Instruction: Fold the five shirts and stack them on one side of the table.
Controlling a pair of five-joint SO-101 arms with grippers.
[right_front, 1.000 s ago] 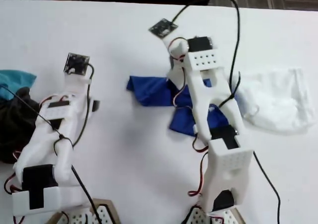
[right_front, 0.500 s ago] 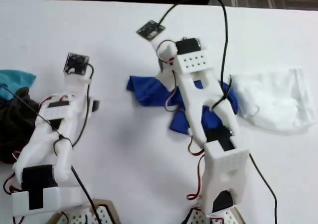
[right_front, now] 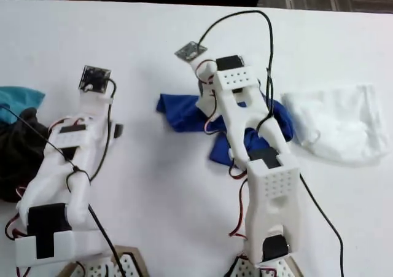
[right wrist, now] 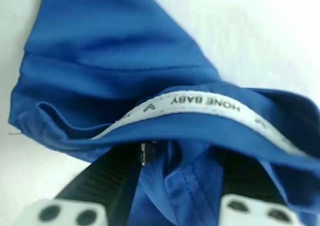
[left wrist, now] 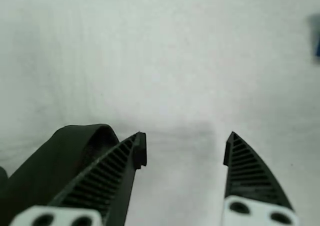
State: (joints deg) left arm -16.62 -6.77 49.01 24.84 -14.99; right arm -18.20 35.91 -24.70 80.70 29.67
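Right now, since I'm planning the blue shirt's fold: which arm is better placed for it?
Right: the right gripper sits in the blue shirt; the left gripper hangs open over the table, apart from it.

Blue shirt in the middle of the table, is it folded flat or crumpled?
Crumpled. The blue shirt lies in an uneven heap, and the right wrist view shows its collar bunched in loose folds.

Two white plastic arms, the left arm and right arm, are fitted with black motor blocks, perforated panels and red and black cables. Black ribbed fingers are borne by the left gripper.
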